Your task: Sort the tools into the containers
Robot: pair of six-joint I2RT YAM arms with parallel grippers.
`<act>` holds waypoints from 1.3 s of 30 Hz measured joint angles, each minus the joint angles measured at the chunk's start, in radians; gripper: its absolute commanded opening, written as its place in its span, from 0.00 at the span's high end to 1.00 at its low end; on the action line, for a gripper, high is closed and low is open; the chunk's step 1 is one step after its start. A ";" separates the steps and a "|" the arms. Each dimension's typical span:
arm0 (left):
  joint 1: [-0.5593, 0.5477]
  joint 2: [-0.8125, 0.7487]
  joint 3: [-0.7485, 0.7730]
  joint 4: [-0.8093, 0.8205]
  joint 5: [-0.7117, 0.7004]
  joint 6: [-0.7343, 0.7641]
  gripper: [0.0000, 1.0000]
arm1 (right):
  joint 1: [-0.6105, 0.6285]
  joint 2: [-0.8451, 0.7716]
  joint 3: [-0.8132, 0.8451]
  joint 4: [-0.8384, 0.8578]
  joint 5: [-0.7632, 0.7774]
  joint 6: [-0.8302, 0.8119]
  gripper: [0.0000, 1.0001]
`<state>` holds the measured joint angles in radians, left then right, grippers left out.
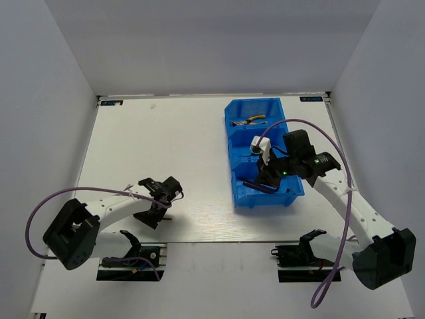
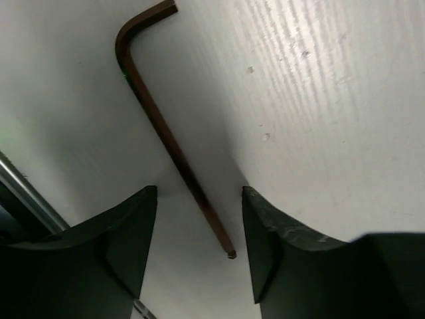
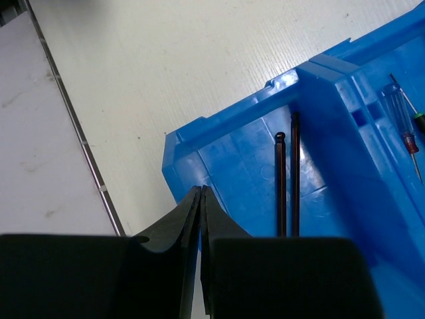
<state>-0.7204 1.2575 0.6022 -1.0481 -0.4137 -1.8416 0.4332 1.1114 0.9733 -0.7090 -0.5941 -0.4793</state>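
Judging from the top view, I reckon the sort is nearly done. The blue bin (image 1: 234, 159) stands on the right half of the table (image 1: 166, 133). Yellow-handled pliers (image 1: 254, 120) lie in its far compartment, screwdrivers (image 3: 410, 141) in the middle one, and two dark hex keys (image 3: 280, 186) in the near one. What I see left is one brown hex key (image 2: 166, 133), lying flat on the table at the near left, close to the near edge.

My left pincer (image 2: 198, 199) hangs over it with the jaws wide, one finger on each side of the long shaft, neither touching it as far as I can tell. The shaft's long axis runs through the gap and away from the wrist. The plain tip lies between the fingers, and the short leg hooks off sideways at the other end.

My right pincer (image 3: 201, 196) is closed on nothing, over the bin's near compartment.
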 measured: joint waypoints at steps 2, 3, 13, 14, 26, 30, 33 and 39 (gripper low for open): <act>0.025 0.018 0.012 0.014 -0.002 0.020 0.50 | 0.000 -0.010 -0.010 -0.002 0.003 0.000 0.92; 0.035 0.027 0.018 0.019 -0.002 0.027 0.53 | -0.001 -0.015 -0.013 -0.002 0.005 0.000 0.92; 0.082 -0.014 -0.031 0.082 0.019 0.075 0.71 | -0.009 -0.049 -0.022 -0.003 0.031 0.001 0.93; 0.083 -0.029 -0.040 0.088 0.020 0.077 0.73 | -0.010 -0.049 -0.022 -0.003 0.033 0.001 0.93; 0.086 0.050 0.043 0.144 0.016 0.218 1.00 | -0.016 -0.050 -0.021 -0.003 0.042 0.008 0.94; 0.071 0.152 0.214 0.183 0.019 0.381 1.00 | -0.020 -0.050 -0.020 -0.003 0.047 0.008 0.87; 0.052 0.166 0.336 0.278 0.039 0.536 1.00 | -0.021 -0.050 -0.020 -0.003 0.066 0.010 0.83; -0.002 0.224 0.483 0.620 0.245 0.971 1.00 | -0.031 -0.051 -0.020 0.029 0.228 0.032 1.00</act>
<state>-0.7219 1.4815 1.0851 -0.4278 -0.1688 -0.8707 0.4026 1.0603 0.9531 -0.6800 -0.3660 -0.4469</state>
